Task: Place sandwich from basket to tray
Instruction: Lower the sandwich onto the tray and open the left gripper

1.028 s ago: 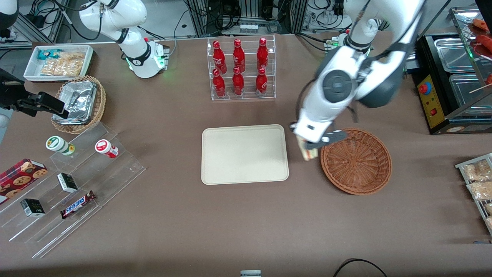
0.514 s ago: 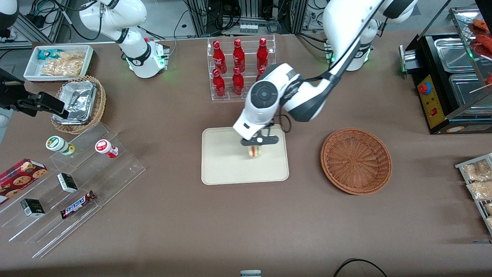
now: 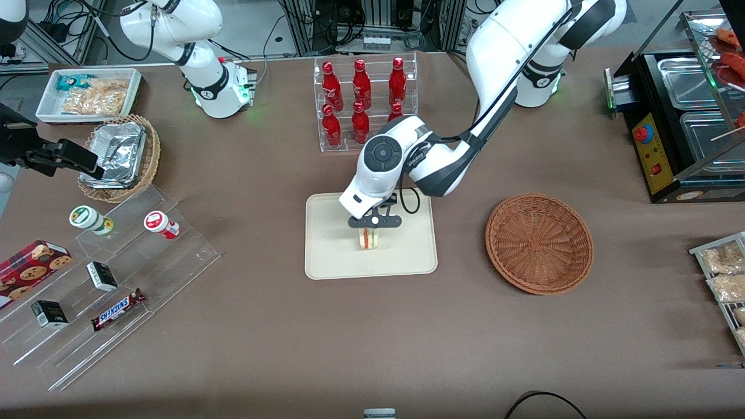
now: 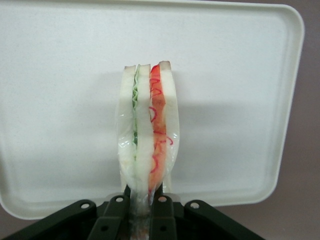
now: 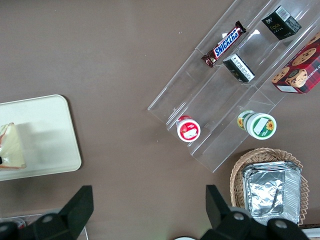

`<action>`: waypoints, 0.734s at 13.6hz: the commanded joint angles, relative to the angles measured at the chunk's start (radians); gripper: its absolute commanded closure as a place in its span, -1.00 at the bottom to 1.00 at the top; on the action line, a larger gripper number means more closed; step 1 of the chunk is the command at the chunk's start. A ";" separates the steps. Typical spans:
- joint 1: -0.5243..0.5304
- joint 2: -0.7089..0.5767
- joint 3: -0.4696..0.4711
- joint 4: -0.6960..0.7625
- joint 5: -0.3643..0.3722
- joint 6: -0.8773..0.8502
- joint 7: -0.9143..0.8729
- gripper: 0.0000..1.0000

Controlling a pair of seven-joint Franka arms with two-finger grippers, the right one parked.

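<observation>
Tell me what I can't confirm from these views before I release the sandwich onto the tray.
- Contact: whether the sandwich rests on the tray or hangs just above it; no view shows its lower edge side-on.
- Front view: the gripper and wrist cover the sandwich's top.
- Right wrist view: the frame edge cuts off the sandwich and most of the tray.
- Left wrist view: the rear parts of the fingers clamping the sandwich are cut by the frame edge.

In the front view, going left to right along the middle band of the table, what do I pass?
Foil containers in the light wicker basket → tray with the sandwich held over it by the gripper → empty basket → black warmer with the red button.
</observation>
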 commanded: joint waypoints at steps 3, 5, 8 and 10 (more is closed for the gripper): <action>-0.027 0.060 0.008 0.035 0.040 0.070 -0.046 0.76; -0.029 0.067 0.008 0.031 0.052 0.070 -0.045 0.29; -0.027 0.054 0.009 0.028 0.072 0.056 -0.048 -0.99; -0.018 -0.002 0.009 0.029 0.069 -0.022 -0.081 -0.99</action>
